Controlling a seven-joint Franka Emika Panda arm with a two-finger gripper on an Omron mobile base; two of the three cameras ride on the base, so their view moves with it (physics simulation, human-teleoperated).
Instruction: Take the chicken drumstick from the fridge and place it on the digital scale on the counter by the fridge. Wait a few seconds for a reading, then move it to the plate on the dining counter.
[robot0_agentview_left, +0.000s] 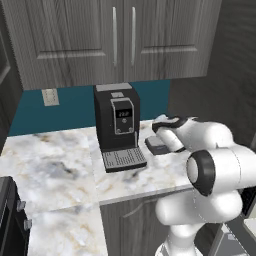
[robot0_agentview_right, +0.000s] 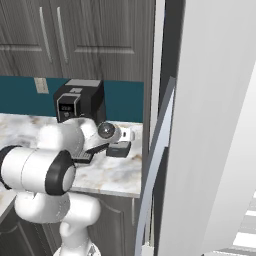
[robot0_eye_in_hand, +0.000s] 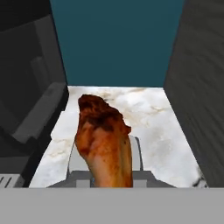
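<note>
1. The counter (robot0_agentview_left: 60, 170) is white-grey marble with brown veins, its top glossy and flat, ending against a teal back wall (robot0_eye_in_hand: 116, 41).
2. The drumstick (robot0_eye_in_hand: 105, 144) is a lumpy orange-brown piece with dark charred patches, thick at the far end and narrowing toward me.
3. The scale (robot0_agentview_left: 157, 145) is a flat grey block with rounded corners and a paler top, lying on the counter just right of the coffee machine (robot0_agentview_left: 118, 125), a tall boxy black unit with a ribbed drip tray.
4. My tool (robot0_agentview_right: 128, 135) is clenched on the drumstick; in the hand view the meat rises from between my fingers and hangs right over the scale, whose pale top shows on both sides of it. I cannot tell whether the meat touches the scale.
5. The right base view shows the open fridge door (robot0_agentview_right: 210, 125), a broad pale grey slab; the left base view shows dark wood-grain cabinets (robot0_agentview_left: 115, 35) with slim metal handles.
</note>
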